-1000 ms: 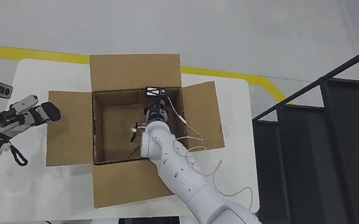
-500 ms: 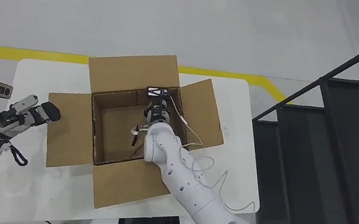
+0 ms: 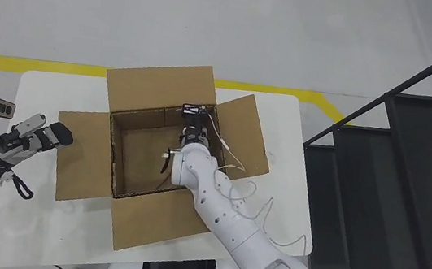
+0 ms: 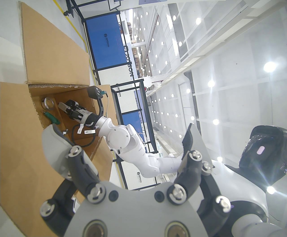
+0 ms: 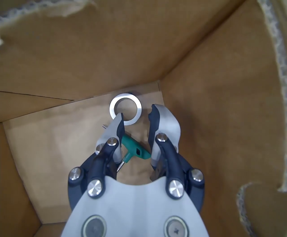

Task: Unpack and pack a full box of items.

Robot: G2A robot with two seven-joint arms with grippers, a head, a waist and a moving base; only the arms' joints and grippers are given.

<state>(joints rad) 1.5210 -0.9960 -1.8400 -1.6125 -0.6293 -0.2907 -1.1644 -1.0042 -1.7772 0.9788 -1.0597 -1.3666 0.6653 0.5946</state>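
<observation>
An open cardboard box (image 3: 157,86) stands on the white table (image 3: 46,87). On its floor, in a corner, lie a silver metal ring (image 5: 125,108) and a green T-handle tool (image 5: 134,150). My right gripper (image 5: 136,115) hangs inside the box just above them, open and holding nothing; the ring lies at its fingertips and the tool between its fingers. The left wrist view shows that gripper (image 4: 65,107) beside the ring (image 4: 47,103) and the tool (image 4: 51,117). My left gripper (image 3: 50,134) is open over the table, outside the box's left flap.
All four box flaps (image 3: 237,133) lie folded outward around the opening. A black metal rack (image 3: 407,176) stands on the floor to the right of the table. A yellow floor line (image 3: 36,67) runs behind the table.
My right arm has shifted slightly toward the box's far right corner. The left arm has stayed still.
</observation>
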